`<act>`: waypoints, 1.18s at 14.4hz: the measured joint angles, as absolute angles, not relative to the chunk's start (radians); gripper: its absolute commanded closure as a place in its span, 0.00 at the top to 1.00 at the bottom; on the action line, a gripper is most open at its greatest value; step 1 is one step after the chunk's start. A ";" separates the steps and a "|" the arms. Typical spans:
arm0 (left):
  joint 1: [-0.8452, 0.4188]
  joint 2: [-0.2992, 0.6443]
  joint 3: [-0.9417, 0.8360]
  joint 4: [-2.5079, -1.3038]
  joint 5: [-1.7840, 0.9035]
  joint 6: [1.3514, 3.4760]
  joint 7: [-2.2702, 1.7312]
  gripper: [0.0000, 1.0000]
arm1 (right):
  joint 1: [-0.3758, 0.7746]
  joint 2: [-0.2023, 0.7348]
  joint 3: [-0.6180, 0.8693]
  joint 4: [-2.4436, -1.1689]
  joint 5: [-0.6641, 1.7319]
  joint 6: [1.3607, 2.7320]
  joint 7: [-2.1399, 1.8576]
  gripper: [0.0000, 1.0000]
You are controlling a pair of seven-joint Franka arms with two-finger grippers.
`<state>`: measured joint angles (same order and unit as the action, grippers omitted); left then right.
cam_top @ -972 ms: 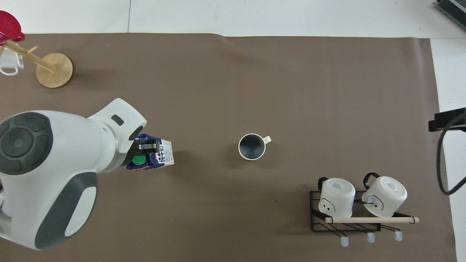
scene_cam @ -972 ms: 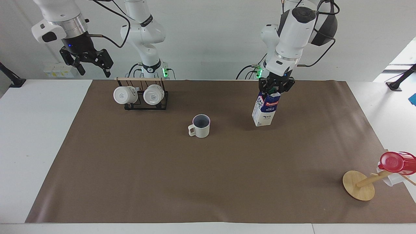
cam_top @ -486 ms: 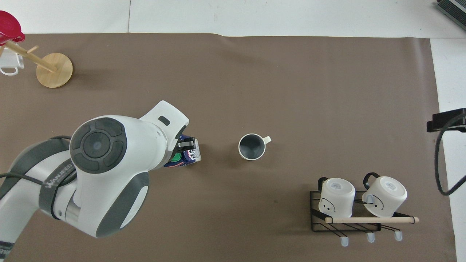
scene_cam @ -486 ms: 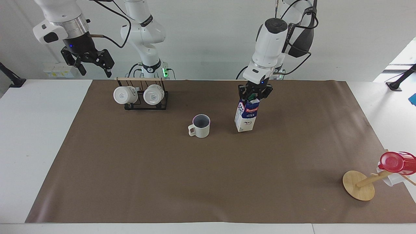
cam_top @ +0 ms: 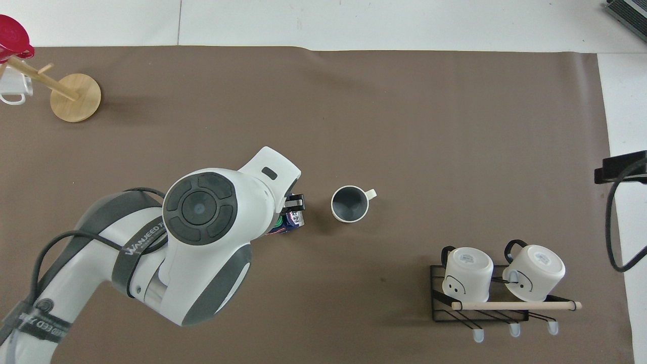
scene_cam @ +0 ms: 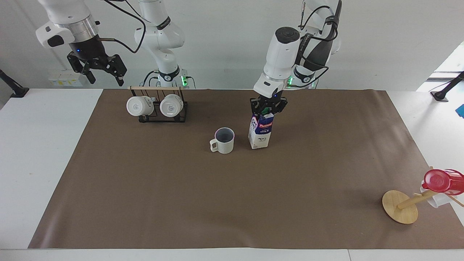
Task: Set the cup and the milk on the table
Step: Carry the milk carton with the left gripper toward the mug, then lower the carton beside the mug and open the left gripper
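Milk (scene_cam: 260, 135): small gable-top carton, upright, hanging directly under the left gripper (scene_cam: 268, 109), pinched at the top ridge beside the green cap; base at or just above the table (scene_cam: 152, 203), contact not readable. Probably light to middling in weight, card walls soft enough to dent, slick printed skin, top-heavy if part full; ridge likely the stiffest hold, body sides the fallback. Left gripper clamped part open on that ridge. Cup (scene_cam: 222, 140) standing upright on the brown sheet just beside the carried carton, toward the right arm's end, not touching; ceramic by the look, rigid, chippable, squared handle the natural grasp. Right gripper (scene_cam: 97, 69) up in the air by the mug rack (scene_cam: 159, 107) holding 2 white mugs, fingers spread, holding nothing, waiting.
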<state>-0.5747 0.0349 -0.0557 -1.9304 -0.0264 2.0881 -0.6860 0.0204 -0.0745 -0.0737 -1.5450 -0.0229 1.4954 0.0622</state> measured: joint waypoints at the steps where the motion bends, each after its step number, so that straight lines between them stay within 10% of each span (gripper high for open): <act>1: -0.575 0.046 -0.055 -1.921 -0.026 2.088 -0.686 0.56 | 0.020 -0.075 -0.074 -1.545 -0.023 1.495 0.062 1.00; 5: -0.575 0.071 -0.053 -1.913 -0.026 2.091 -0.686 0.60 | 0.020 -0.075 -0.074 -1.545 -0.023 1.495 0.062 1.00; 9: -0.575 0.072 -0.053 -1.913 -0.026 2.094 -0.686 1.00 | 0.019 -0.075 -0.077 -1.545 -0.023 1.495 0.063 1.00; 17: -0.579 0.071 -0.055 -1.888 -0.026 2.094 -0.685 1.00 | 0.024 -0.075 -0.082 -1.547 -0.023 1.494 0.063 1.00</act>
<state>-0.5792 0.0711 -0.0547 -1.8883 -0.0264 2.0936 -0.6854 0.0238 -0.0746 -0.0823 -1.5465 -0.0233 1.4944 0.0626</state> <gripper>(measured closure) 0.000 0.000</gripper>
